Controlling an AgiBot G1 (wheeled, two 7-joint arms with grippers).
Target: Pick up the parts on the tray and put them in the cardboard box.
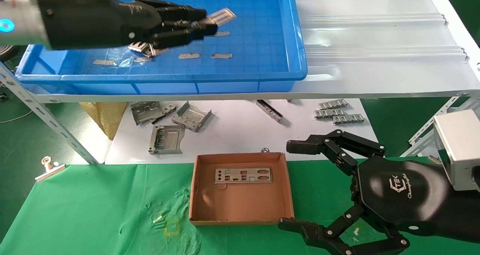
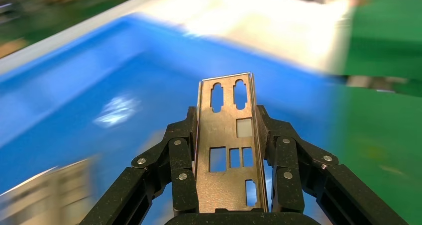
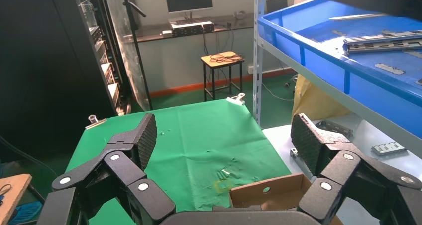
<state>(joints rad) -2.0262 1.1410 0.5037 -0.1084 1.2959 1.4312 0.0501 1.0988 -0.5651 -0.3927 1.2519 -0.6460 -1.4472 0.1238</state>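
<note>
Head view: my left gripper (image 1: 210, 22) clamps a punched plate (image 1: 222, 15) above the blue tray (image 1: 262, 75); next, carry it to the cardboard box (image 1: 240, 210). Right gripper (image 1: 296, 183) idle, spread wide.

Right pincer (image 1: 300, 185) housing reads "TEK" w/ a logo; script line below illegible.

a thin silver sheet-metal part (image 2: 229, 150), smooth with a dull sheen, is clamped between the matt black plastic fingers (image 2: 181, 165) of the left gripper (image 1: 210, 22). glossy, bright-blue moulded plastic is seen in the tray (image 1: 161, 77). the cardboard box (image 1: 240, 204) is made of matt brown paperboard, and a second part (image 1: 243, 175) of bare metal is laid in it. the table (image 1: 75, 210) is covered with soft green cloth, creased in places. a glossy black shell is shown on the right gripper (image 1: 296, 183).
</note>
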